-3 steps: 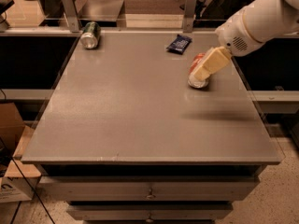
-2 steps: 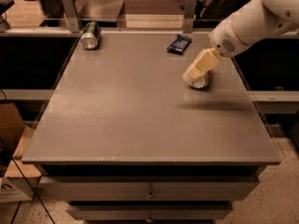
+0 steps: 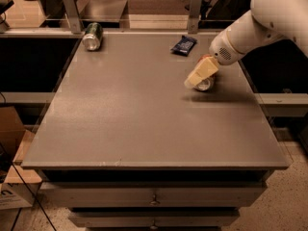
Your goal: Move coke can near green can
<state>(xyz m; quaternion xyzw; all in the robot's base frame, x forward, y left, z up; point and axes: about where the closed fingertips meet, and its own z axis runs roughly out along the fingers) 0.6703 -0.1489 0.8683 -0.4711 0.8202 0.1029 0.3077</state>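
Cream-coloured pincer (image 3: 193, 80) right down on the coke can (image 3: 206, 84), touching or as good as touching it, hanging off a fat white arm (image 3: 260, 23) reaching in from the top right. Honestly can't tell the pincer's opening, wide or narrow, or make out a real grip, with most of the can hidden behind the blocky cream part. Just a round silver end and a sliver of red peeking out, so lying on its side by the look of it, on the right half of the desk (image 3: 144, 124), near the right edge and a bit back from the middle. Green can (image 3: 92, 35) way over by the back left corner, also on its side, silver end facing forward, well apart from the red one. Small dark blue crinkly packet (image 3: 183, 44) at the back, between the two but much closer to the coke can. Loads of open room across the middle and the whole front, plain grey surface along the diagonal from one can to the other. Flat matte top, square corners, a few pale scuffs along the front lip, soft shadow under the pincer. Two metal posts (image 3: 70, 8) along the back edge, drawers (image 3: 154, 196) with small knobs under the front, cardboard box (image 3: 12, 129) on the floor down at the left
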